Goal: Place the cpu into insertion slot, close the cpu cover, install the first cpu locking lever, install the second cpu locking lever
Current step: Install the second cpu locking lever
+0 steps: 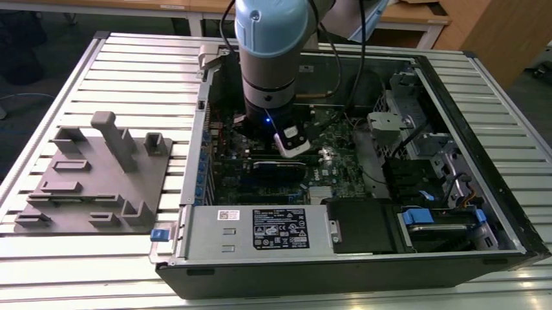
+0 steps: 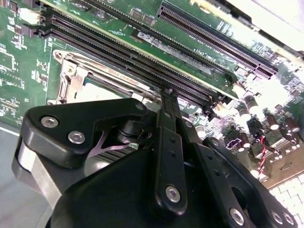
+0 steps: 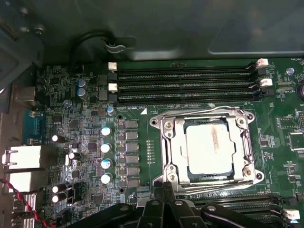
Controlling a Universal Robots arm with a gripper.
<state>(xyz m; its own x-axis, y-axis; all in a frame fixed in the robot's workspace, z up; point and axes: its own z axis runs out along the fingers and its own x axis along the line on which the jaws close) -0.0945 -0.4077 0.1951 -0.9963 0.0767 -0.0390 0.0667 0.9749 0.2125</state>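
Arm down inside the open PC case, gripper (image 3: 164, 202) at the socket edge; cpu seated, cover down.

First wrist view: cpu (image 3: 210, 148) lies flat in the insertion slot (image 3: 207, 178), pale top up with a brownish smear, edges square to the memory slots (image 3: 183, 85). cpu cover (image 3: 170, 147) is closed around it, chip visible through its window. Fingers (image 3: 167, 187) look pinched together at the cover's near edge; can't tell if they grip anything. Second wrist view adds what that one lacks: black finger linkage close up, tip (image 2: 167, 95) just beside the socket frame corner (image 2: 71, 76), long slots (image 2: 137, 57) right behind, so tight room there. Exterior view: arm (image 1: 271, 64) drops into the case (image 1: 345, 271), walls all round; grey fixture block (image 1: 95, 181) sits well apart on the surface (image 1: 86, 271), toward the exterior view's left.
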